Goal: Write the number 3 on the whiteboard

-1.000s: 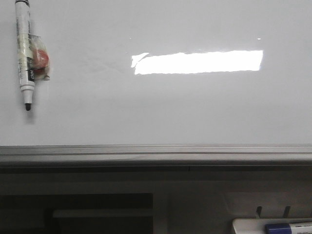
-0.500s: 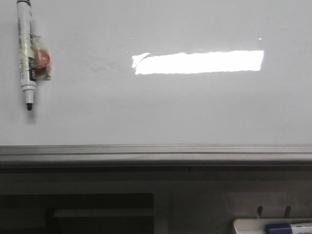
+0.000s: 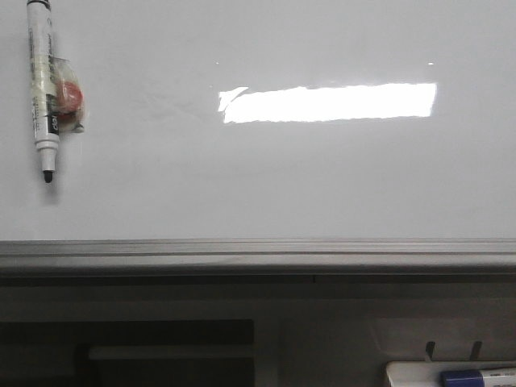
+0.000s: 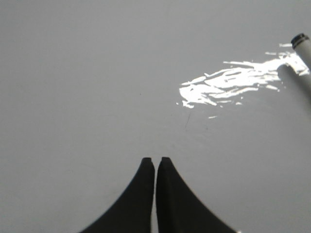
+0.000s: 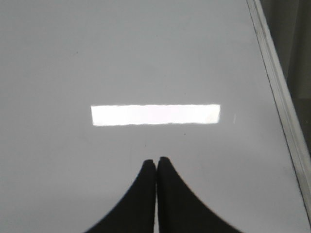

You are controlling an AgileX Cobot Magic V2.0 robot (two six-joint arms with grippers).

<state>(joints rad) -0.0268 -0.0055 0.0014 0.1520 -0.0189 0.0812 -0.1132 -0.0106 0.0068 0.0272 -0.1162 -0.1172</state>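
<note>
The whiteboard (image 3: 266,177) is glossy white with a grey metal lower edge and a bright rectangular reflection. No number 3 shows on it. A white marker (image 3: 42,89) with its black tip uncapped lies at the far left of the board, with a small red piece taped to it. Its end also shows in the left wrist view (image 4: 302,51). My left gripper (image 4: 155,160) is shut and empty over bare board. My right gripper (image 5: 156,160) is shut and empty over the board (image 5: 146,58), near the reflection. Neither gripper shows in the front view.
The board's grey frame (image 3: 258,251) runs across the front view, and along one side in the right wrist view (image 5: 282,107). Below it, at the lower right, a white tray (image 3: 403,375) holds a blue-capped marker (image 3: 476,376).
The view has shifted very slightly between the earlier frames and now. The marker and both grippers otherwise stand as before.
</note>
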